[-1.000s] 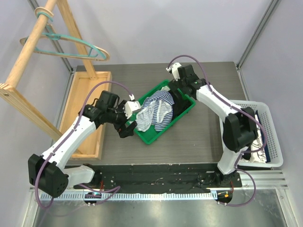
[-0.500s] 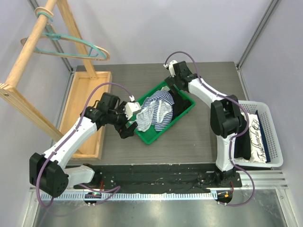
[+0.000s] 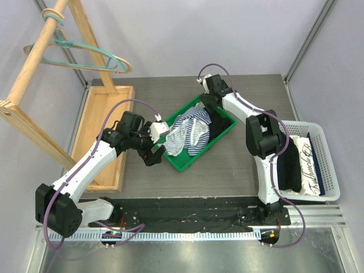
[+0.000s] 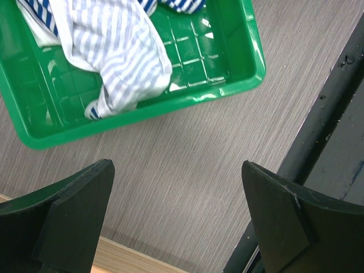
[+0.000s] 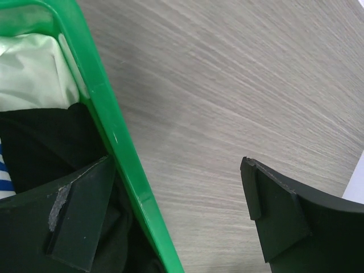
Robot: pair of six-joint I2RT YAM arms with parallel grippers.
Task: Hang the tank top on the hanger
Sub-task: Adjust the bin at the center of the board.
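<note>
Overhead and wrist views of the two arms at a green tray (image 3: 181, 165) in the middle of the desk (image 3: 239, 165). The striped tank top (image 3: 187, 133) lies crumpled inside the tray, beside a black garment (image 3: 220, 122) that fills the tray's upper right end. The left claw (image 3: 152, 150) hangs released, fingers spread wide and holding nothing, over bare desk just beside the tray's lower left rim. In the left wrist view the left claw (image 4: 176, 216) sits at the bottom of the frame and the tank top (image 4: 114, 57) at the upper left, beyond the green tray (image 4: 170, 105) rim and not between the fingers. The right claw (image 3: 209, 106) is likewise released and empty, at the tray's upper corner. In the right wrist view the right claw (image 5: 179, 216) straddles the green tray (image 5: 108, 114) wall: the finger at lower left is inside, over the black garment (image 5: 40, 136), and the other is over the desk (image 5: 227, 85). A sliver of blue stripe shows at the left edge. The teal hanger (image 3: 85, 52) hangs from the wooden rack (image 3: 34, 62) at the upper left of the overhead view, well apart from both claws and from the top.
</note>
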